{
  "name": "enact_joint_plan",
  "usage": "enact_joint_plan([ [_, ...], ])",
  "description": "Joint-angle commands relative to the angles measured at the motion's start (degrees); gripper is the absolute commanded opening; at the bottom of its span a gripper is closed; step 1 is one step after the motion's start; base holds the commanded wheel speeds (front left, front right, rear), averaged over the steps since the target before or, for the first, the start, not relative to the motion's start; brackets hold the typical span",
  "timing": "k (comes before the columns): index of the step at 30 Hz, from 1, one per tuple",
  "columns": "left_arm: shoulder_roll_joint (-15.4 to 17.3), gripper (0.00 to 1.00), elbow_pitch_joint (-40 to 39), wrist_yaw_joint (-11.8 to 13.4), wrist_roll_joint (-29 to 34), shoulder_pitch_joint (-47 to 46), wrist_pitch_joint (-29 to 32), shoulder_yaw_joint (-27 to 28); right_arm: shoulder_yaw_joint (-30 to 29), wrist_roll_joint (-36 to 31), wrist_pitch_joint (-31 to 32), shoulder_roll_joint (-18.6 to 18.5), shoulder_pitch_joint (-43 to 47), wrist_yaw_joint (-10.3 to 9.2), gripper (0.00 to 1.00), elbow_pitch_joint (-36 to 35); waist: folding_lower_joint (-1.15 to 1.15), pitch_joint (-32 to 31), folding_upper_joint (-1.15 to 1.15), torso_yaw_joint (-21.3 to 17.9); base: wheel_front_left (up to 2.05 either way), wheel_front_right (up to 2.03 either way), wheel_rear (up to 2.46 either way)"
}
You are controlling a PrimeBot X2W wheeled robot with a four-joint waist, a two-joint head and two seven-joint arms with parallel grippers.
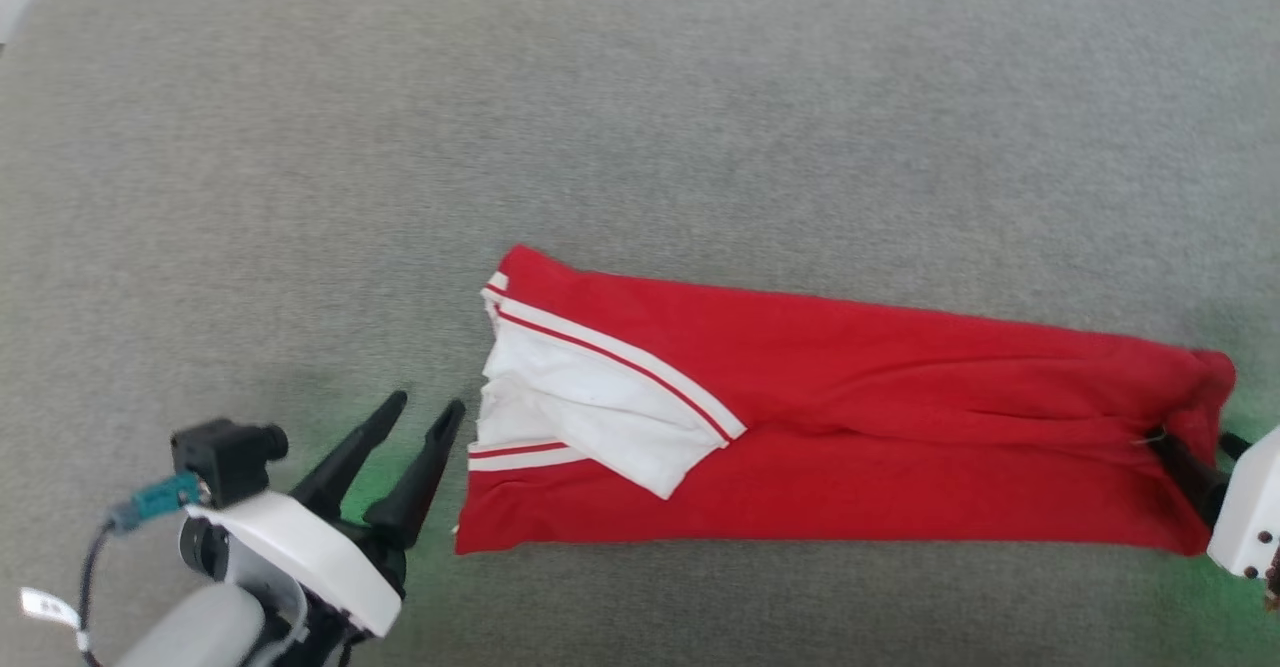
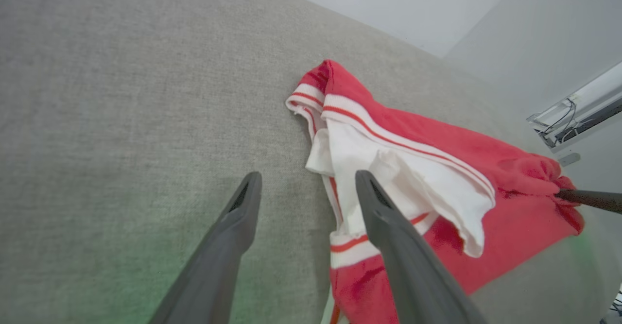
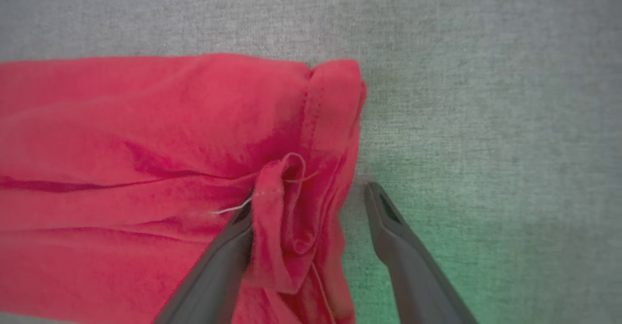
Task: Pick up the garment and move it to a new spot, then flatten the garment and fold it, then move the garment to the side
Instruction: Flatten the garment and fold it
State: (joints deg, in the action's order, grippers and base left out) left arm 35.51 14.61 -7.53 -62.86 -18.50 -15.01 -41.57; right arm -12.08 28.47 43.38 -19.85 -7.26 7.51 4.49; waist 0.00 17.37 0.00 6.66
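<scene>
The garment (image 1: 850, 417) lies on the grey cloth surface as a long red band, folded lengthwise. Its plain red side faces up, and a white sleeve (image 1: 600, 397) with red-white striped trim is folded over the left end. No lettering shows. My left gripper (image 1: 428, 403) stands open just left of that end, its fingers off the cloth; in the left wrist view the left gripper (image 2: 308, 175) has one finger in front of the sleeve (image 2: 413, 178). My right gripper (image 3: 308, 196) is open at the right hem, with a bunched fold of garment (image 3: 146, 134) between its spread fingers.
The grey padded surface (image 1: 640, 127) stretches wide behind and to the left of the garment, with its rounded back edge near the top. In the left wrist view, a pale wall and a rail with cables (image 2: 573, 115) lie beyond the surface.
</scene>
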Motion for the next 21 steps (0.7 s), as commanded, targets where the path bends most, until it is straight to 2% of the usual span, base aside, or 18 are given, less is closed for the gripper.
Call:
enact_joint_plan([
  [1,-1.81,1.00,1.63,0.13,3.52,2.01,-0.16,1.94,0.20,0.12,0.84,1.35,1.39,-0.04,1.00,1.94,0.00,-1.15,0.00,1.90,0.00,0.00,0.00],
  [6,-7.29,1.00,2.96,0.13,14.11,4.99,-0.17,8.83,-0.61,0.15,1.39,2.59,1.36,-0.01,1.00,4.87,0.00,-2.17,0.00,4.20,0.00,0.00,0.00],
  [11,-11.35,1.00,1.25,0.13,27.02,7.86,-0.16,15.94,-1.33,0.61,3.18,3.20,2.29,0.16,1.00,6.83,0.00,-3.05,0.00,5.78,0.00,0.00,0.00],
  [12,-12.12,1.00,0.49,0.13,29.00,8.52,-0.17,16.85,-1.54,0.61,3.79,3.31,2.55,0.17,0.93,7.14,0.00,-3.24,0.00,6.03,0.00,0.00,0.00],
  [13,-12.83,1.00,-0.39,0.13,31.26,8.99,-0.17,18.21,-1.61,0.73,4.41,3.33,2.84,0.17,0.73,7.39,0.00,-3.43,0.00,6.31,0.00,0.00,0.00],
  [14,-12.83,1.00,-0.39,0.13,31.26,8.99,-0.17,18.21,-1.61,0.73,4.41,3.33,2.84,0.17,0.73,7.39,0.00,-3.43,0.00,6.31,0.00,0.00,0.00],
  [15,-13.51,1.00,-1.16,0.13,32.71,9.63,-0.17,19.30,-1.71,0.78,4.85,3.47,3.10,0.17,0.49,7.57,0.00,-3.64,0.00,6.47,0.00,0.00,0.00],
  [16,-14.10,1.00,-2.09,0.13,34.39,10.17,-0.17,19.94,-1.92,0.72,5.19,3.53,3.39,0.17,0.36,7.66,0.00,-3.83,0.00,6.59,0.00,0.00,0.00],
  [18,-15.14,1.00,-3.81,0.14,37.36,10.85,-0.17,21.84,-2.18,0.65,6.10,3.46,3.69,0.17,0.00,7.73,0.00,-4.06,0.00,6.70,0.00,0.00,0.00],
  [21,-16.17,1.00,-5.73,0.13,40.39,12.01,-0.17,22.85,-2.43,0.89,7.24,3.47,3.61,0.10,0.00,7.62,0.00,-4.36,0.00,6.60,0.00,0.00,0.00],
])
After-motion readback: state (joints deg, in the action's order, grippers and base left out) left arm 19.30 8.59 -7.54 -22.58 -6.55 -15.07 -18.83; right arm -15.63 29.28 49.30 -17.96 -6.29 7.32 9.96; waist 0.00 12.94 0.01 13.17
